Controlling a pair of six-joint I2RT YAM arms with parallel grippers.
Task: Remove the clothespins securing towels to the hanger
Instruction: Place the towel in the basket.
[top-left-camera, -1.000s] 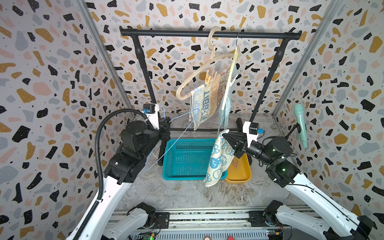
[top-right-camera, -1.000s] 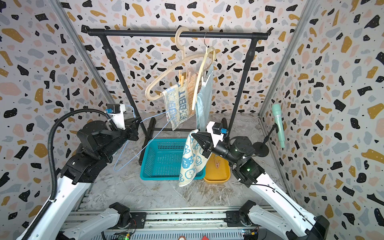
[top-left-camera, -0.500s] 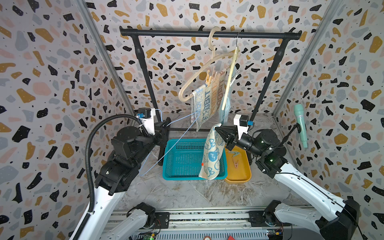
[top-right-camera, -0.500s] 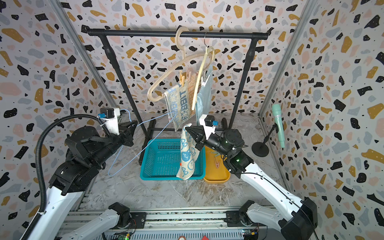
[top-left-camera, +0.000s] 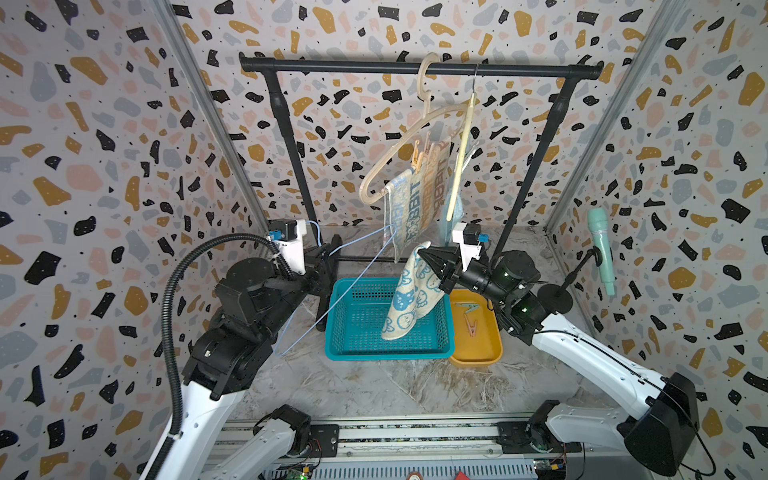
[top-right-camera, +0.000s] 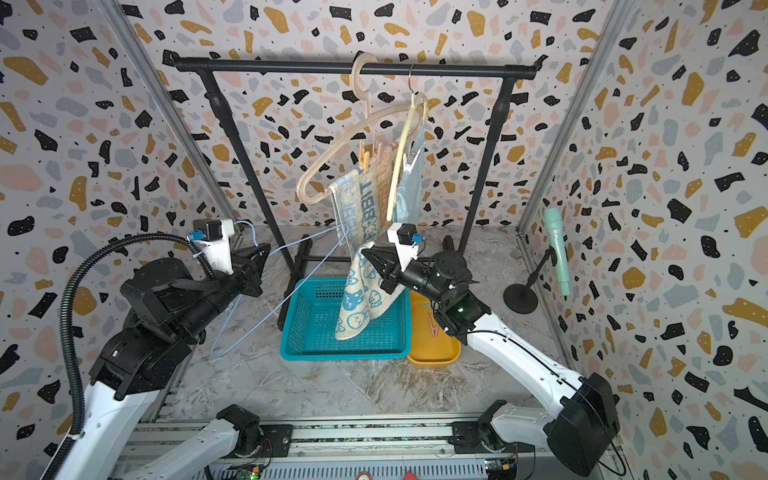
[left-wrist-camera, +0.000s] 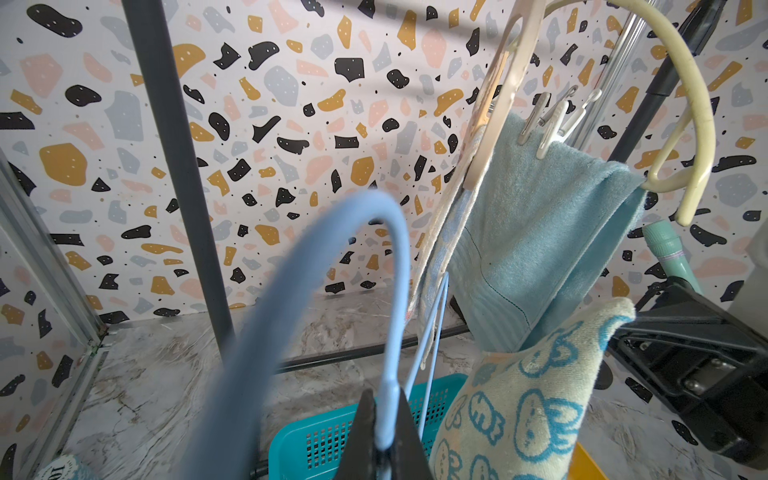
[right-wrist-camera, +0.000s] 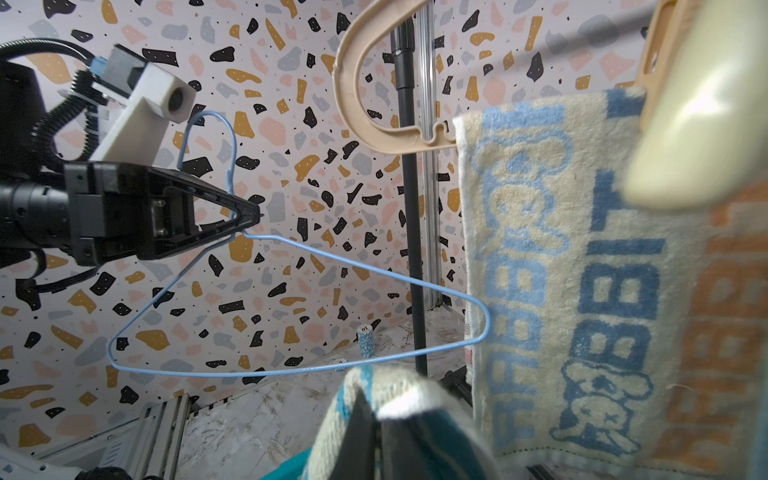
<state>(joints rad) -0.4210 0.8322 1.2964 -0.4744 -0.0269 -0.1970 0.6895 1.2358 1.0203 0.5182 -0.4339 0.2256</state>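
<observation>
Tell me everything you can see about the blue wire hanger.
The blue wire hanger is thin light-blue wire: a hook and a triangular frame, bare of cloth. The left tool, shut, pinches it at the neck, off the rail, tilted in the air near the teal basket. Its far corner lies at the RABBIT towel's edge.

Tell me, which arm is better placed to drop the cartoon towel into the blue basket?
The right. Its end effector is shut on the cartoon towel, which hangs over the teal basket. The left end effector is busy, shut on the blue wire hanger off to the side.
</observation>
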